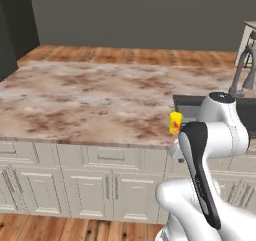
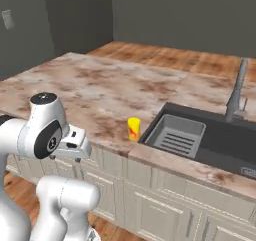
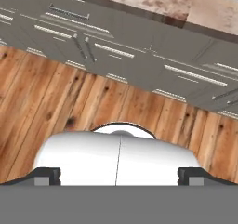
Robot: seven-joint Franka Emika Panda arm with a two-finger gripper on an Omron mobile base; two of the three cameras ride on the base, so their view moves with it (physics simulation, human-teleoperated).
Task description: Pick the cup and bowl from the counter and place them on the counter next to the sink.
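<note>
The yellow cup [image 2: 133, 129] stands upright on the surface [image 2: 100, 92] just beside the sink [image 2: 210, 140]; the pincer [image 3: 119, 174], spread wide and empty, points floorward, well below and before the cup.

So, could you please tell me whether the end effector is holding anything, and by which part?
Nothing is held: the end effector is open, pointing at the floor, away from the cup.

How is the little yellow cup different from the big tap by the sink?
The cup is short and bright yellow with a red mark; the tap is tall, thin and grey. The cup stands on the counter just left of the sink; the tap rises behind the sink. Both stand upright.
</note>
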